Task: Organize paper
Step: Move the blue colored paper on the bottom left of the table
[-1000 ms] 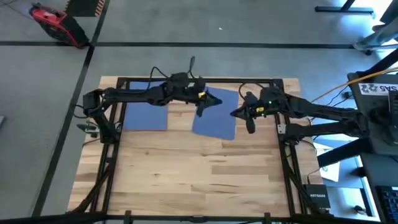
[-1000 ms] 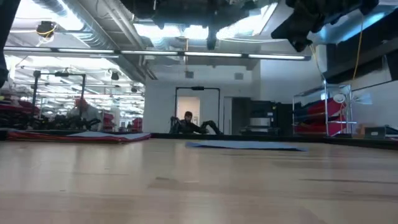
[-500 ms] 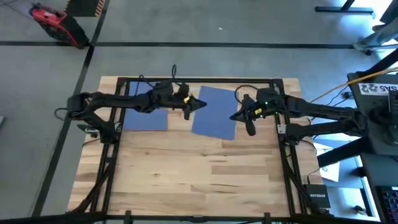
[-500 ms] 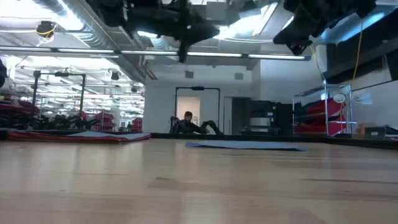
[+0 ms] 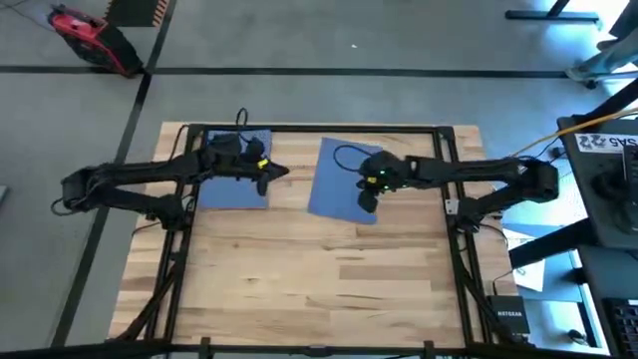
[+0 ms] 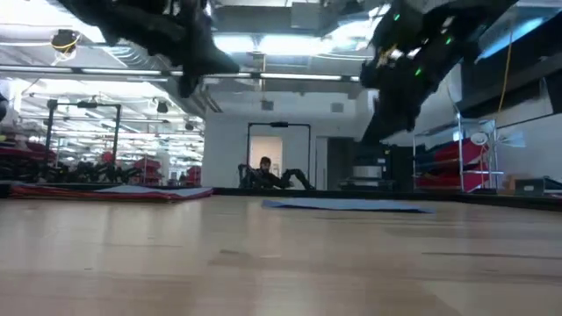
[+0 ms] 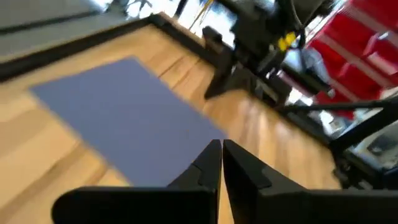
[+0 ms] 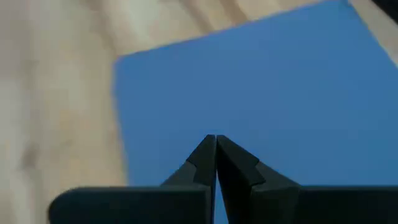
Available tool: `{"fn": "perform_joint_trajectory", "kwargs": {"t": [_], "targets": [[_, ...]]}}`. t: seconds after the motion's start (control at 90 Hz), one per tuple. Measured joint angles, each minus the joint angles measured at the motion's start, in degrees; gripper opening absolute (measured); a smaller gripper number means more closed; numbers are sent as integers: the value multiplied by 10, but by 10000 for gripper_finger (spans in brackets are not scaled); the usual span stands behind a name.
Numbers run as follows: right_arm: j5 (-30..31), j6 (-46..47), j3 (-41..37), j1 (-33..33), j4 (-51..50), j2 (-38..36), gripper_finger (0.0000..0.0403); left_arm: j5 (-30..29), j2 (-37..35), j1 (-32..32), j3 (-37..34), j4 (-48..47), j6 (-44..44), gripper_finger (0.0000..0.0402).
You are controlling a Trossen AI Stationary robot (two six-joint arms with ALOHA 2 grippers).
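Two blue sheets of paper lie flat on the wooden table's far half. One is at the left (image 5: pixel 234 178). The other is right of centre (image 5: pixel 344 179), turned slightly askew; it also shows as the blue sheet (image 6: pixel 347 205) (image 7: pixel 124 118) (image 8: pixel 261 93). My left gripper (image 5: pixel 279 172) (image 6: pixel 186 86) hovers shut over the left sheet's right edge, with nothing in it. My right gripper (image 5: pixel 365 199) (image 6: pixel 369 136) is shut above the right sheet's near part. In the low view it is well clear of the table.
A black frame (image 5: pixel 319 128) borders the table's far edge and both sides, with cables (image 5: pixel 344 152) trailing over the far part. Bare wood (image 5: pixel 319 279) fills the near half. In the room beyond, a person (image 6: pixel 263 171) sits on the floor.
My left gripper has swung from above the right sheet toward the table's left edge and now hangs over the left sheet's right edge. My right gripper has gone left from the table's right side to over the right sheet, and has come down. Both sheets have stayed put.
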Motion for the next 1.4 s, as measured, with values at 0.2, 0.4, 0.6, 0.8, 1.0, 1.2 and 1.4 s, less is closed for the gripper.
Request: {"fn": "perform_joint_trajectory", "kwargs": {"t": [0.2, 0.4, 0.6, 0.8, 1.0, 1.2, 1.4], "targets": [[77, 27, 0, 0, 29, 81, 0, 0, -12, 0, 0, -68, 21, 0], [53, 34, 0, 1, 45, 147, 0, 1, -13, 0, 0, -72, 32, 0], [-16, 71, 1, 7, 56, 164, 0, 0, -13, 0, 0, -97, 49, 0], [-121, 76, 9, 35, 64, 159, 0, 1, -9, 0, 0, -102, 64, 0], [-155, 76, 44, 74, 64, 158, 0, 1, 14, 1, 0, -92, 83, 0], [-112, 36, 136, 72, -32, 116, 0, 6, 64, -10, 0, -47, 123, 0], [-67, -40, 229, 64, -146, 21, 0, 11, 139, -21, 0, -3, 171, 0]]}}
